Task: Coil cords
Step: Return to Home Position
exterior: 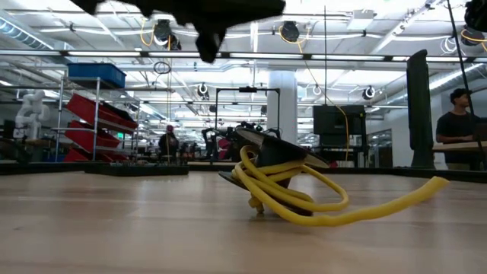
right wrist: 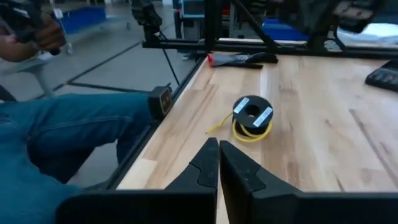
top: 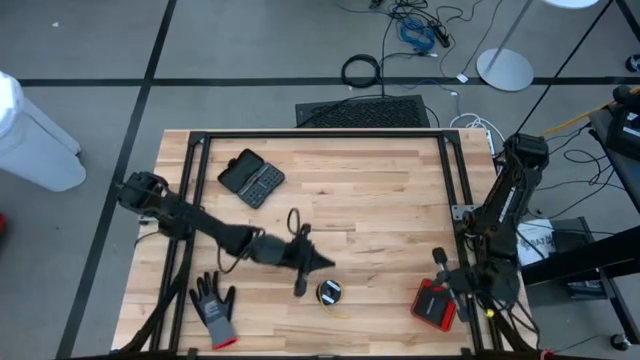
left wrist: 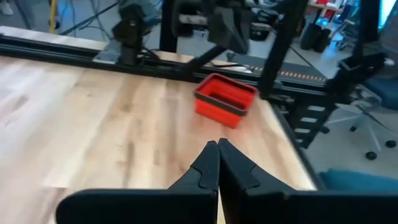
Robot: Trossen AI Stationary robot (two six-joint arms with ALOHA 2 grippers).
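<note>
The yellow cord [top: 329, 291] lies on the wooden table near its near edge, wound in a small loose ring around a black round part. It also shows in the low view [exterior: 281, 186] and the right wrist view [right wrist: 252, 118]. Its loops rest on the table, and one free end [exterior: 426, 189] trails along the wood. My left gripper [top: 325, 263] is shut and empty, just beyond the cord toward the far edge and above the table, its fingertips together [left wrist: 217, 149]. My right gripper [top: 438, 260] is shut and empty [right wrist: 219, 149], to the cord's right.
A red tray [top: 435, 305] stands at the near right, below my right arm, and shows ahead in the left wrist view [left wrist: 225, 99]. A grey glove [top: 213, 310] lies at the near left. A black case [top: 251, 178] lies at the far left. A person's jeans-clad legs [right wrist: 62, 137] are at the near edge.
</note>
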